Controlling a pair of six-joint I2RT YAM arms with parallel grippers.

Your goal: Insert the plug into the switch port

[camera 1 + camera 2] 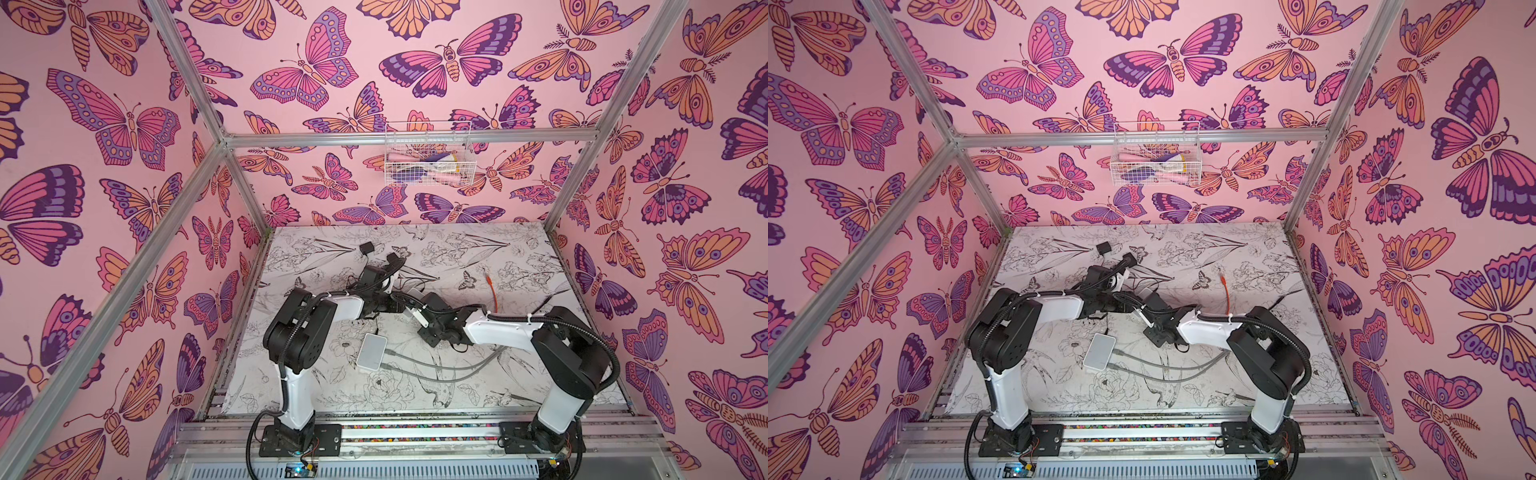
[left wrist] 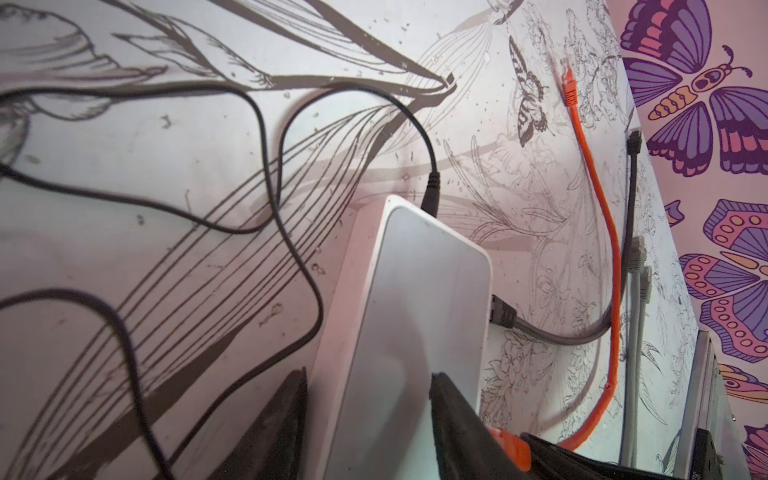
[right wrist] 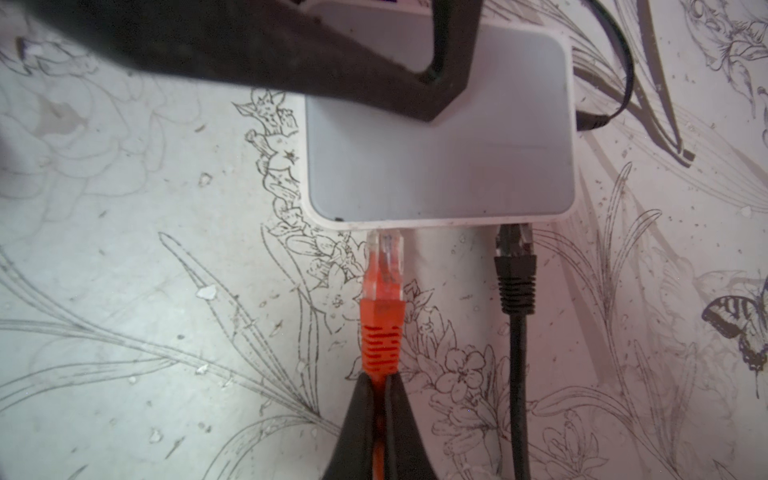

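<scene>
Near the middle of the desk [image 1: 457, 399], the left gripper [image 2: 370, 376] clamped the white switch [image 2: 415, 299] between half-spread fingers. The right gripper [image 3: 378, 380] pinched the orange plug [image 3: 384, 286] by its boot. The plug's clear tip met the switch's port edge, beside a seated black plug [image 3: 515, 270].

Both arms, left [image 1: 347, 307] and right [image 1: 494, 330], pair glossy white link shells with blocky matte-black joint housings. Black corrugated conduit [image 1: 509, 319] runs along each, cinched by white zip ties [image 1: 530, 319]. Black base plates [image 1: 299, 440] are dotted with screws. The left gripper [image 2: 368, 376] and right gripper [image 3: 380, 380] have black, tapering wedge fingers
</scene>
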